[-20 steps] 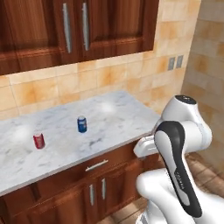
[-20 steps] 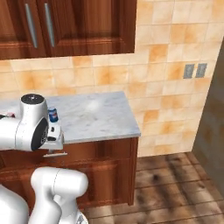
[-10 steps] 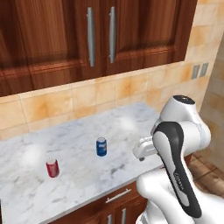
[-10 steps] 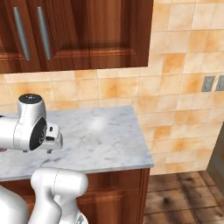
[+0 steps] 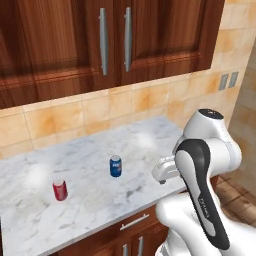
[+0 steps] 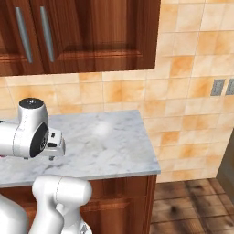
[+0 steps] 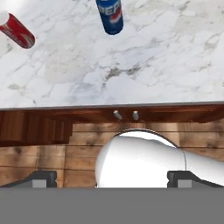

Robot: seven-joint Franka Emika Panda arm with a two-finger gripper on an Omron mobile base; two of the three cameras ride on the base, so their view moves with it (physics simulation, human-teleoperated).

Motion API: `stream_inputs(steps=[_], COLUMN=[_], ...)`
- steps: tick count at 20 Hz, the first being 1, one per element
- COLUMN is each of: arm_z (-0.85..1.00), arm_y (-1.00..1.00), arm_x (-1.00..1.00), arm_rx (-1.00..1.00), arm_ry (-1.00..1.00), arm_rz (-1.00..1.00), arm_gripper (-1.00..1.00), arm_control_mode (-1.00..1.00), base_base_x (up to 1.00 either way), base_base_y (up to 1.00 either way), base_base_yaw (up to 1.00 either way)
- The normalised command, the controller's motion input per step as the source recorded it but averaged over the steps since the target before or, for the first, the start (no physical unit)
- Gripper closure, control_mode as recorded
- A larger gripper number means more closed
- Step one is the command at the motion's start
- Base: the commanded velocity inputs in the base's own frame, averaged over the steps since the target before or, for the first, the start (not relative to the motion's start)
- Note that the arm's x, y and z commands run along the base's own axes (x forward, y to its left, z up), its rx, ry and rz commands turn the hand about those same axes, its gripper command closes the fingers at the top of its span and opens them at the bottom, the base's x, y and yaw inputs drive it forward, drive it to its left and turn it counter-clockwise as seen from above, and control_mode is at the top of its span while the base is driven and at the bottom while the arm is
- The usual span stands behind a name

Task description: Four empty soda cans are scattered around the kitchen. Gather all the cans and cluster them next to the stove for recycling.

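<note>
Nearest to us, at the bottom edge of the hand view, we see the gripper point(image 7: 112, 179) with its fingertips point(image 7: 42, 178) at the far lower left and lower right, spread wide apart with nothing between them.

Beyond the gripper lies the front edge of the counter point(image 7: 144, 78), running across mid-frame. Since a second ago the whole scene has grown larger in both base views. We judge that the base has driven closer to the counter; the cans themselves have not shifted on it. This brings the two cans within likely reach, so a first pick-up is the step in hand.

Farther on, the blue soda can point(image 5: 115, 166) stands upright at centre of the left base view, its long axis vertical and its top facing up. The red soda can point(image 5: 60, 190) stands likewise upright, to the lower left of the blue one and well apart from it. Both rest on the marble.

Farthest are the tiled wall point(image 5: 100, 107) and the wood cabinets point(image 5: 115, 40).
</note>
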Motion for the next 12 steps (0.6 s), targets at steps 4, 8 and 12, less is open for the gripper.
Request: stream_inputs(steps=[4, 8, 12], arm_z=[0.00, -0.03, -0.18], arm_y=[0.00, 0.02, 0.51], arm_x=[0.00, 0.09, 0.89], arm_rx=[0.00, 0.00, 0.00], arm_ry=[0.00, 0.04, 0.12], arm_rz=[0.00, 0.00, -0.01], arm_gripper=[-1.00, -1.00, -1.00], arm_control_mode=[1.00, -1.00, -1.00], base_base_x=[0.00, 0.00, 0.00], base_base_y=[0.00, 0.00, 0.00], base_base_yaw=[0.00, 0.00, 0.00])
